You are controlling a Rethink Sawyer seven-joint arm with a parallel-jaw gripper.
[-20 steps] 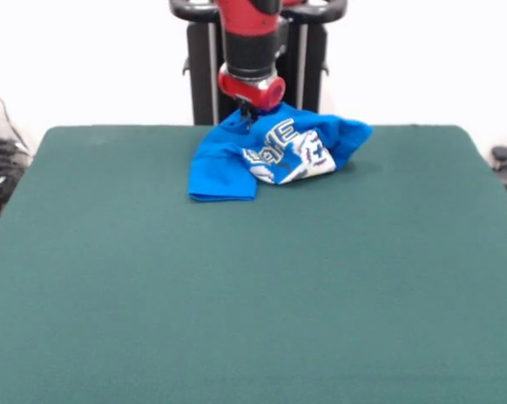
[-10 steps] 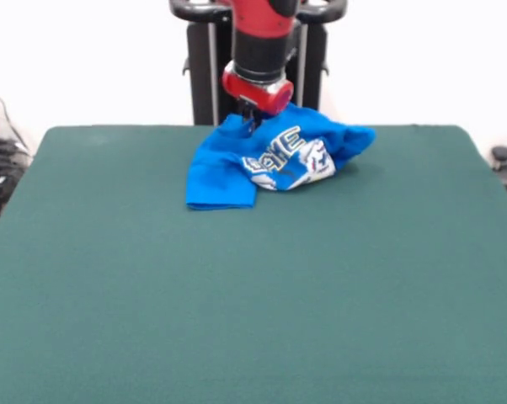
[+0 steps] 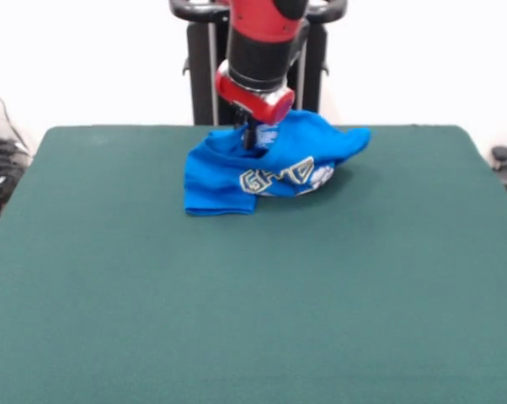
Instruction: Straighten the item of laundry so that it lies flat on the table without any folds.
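Blue cotton T-shirt point(image 3: 237, 181), crumpled, at the dark green felt desk's point(image 3: 253, 320) far edge. Fingers point(image 3: 258, 139) pinch its top fold, now lifted higher than before; lettering has tipped downward. Unfolding begun, far from flat.

My arm point(image 3: 262, 42) is glossy red above, then a black cylindrical band, then a red wrist ring with a pale disc on its side. Below the ring I see a short dark gripper point(image 3: 255, 136), thin and black. Behind stands my black pedestal point(image 3: 205, 76), with upright posts, silvery rods and a rounded black top bar.
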